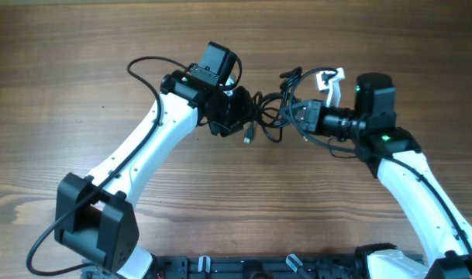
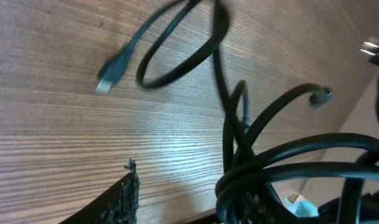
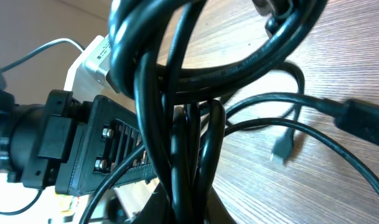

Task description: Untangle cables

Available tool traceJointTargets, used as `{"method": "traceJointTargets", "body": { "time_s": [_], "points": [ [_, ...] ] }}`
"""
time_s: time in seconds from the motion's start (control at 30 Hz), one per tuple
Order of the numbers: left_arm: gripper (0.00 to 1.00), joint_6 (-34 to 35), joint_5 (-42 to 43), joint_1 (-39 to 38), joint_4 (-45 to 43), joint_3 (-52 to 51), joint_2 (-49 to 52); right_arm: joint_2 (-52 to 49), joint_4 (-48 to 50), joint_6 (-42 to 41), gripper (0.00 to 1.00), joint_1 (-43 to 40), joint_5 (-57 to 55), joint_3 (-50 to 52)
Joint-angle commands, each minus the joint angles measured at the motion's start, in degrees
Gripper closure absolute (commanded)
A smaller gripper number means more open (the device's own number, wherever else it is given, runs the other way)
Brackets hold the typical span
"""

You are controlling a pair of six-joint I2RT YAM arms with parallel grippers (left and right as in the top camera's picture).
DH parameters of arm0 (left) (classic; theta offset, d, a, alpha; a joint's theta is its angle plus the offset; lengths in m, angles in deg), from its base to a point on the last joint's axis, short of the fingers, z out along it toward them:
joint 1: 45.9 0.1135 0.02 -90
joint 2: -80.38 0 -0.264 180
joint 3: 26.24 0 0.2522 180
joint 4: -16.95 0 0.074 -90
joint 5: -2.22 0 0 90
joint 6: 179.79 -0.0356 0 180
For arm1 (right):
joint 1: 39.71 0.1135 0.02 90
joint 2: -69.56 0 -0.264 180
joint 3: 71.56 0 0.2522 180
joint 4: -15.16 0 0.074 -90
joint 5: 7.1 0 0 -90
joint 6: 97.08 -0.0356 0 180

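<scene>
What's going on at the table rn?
Both arms meet over the table at a tangle of black cables. The right gripper is shut, apparently on the bundle. The left gripper is at the tangle's other side; it is half open. Several plugs stick out of the tangle. Nothing is separated yet.

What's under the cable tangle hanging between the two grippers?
Bare wood table shows through the loops of the cable tangle, with several plugs sticking out. Where the strands bunch thickest, the surface beneath is hidden.
</scene>
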State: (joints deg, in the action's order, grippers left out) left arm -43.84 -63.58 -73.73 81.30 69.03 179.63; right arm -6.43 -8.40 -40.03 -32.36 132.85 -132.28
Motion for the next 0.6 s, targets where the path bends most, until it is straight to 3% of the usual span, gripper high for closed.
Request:
{"method": "traceJointTargets", "body": {
  "time_s": [0.0,0.23,0.47,0.57],
  "points": [
    [0.49,-5.9,-11.19,2.29,1.07,-0.87,-0.22,0.66,1.88,1.46,0.96,-8.11,10.54,-0.98],
    [0.43,-25.09,-2.14,2.6,-3.85,-0.87,-0.22,-0.09,3.37,1.44,0.96,-16.61,24.68,-0.98],
    [0.42,-27.76,-0.74,2.62,-7.93,-0.87,0.31,-2.08,6.54,0.2,0.96,-17.18,33.48,-0.98],
    [0.45,-27.74,6.47,2.62,-13.62,-0.87,0.7,-2.08,10.99,-3.63,0.96,-17.2,35.71,-0.98]
  ]
}}
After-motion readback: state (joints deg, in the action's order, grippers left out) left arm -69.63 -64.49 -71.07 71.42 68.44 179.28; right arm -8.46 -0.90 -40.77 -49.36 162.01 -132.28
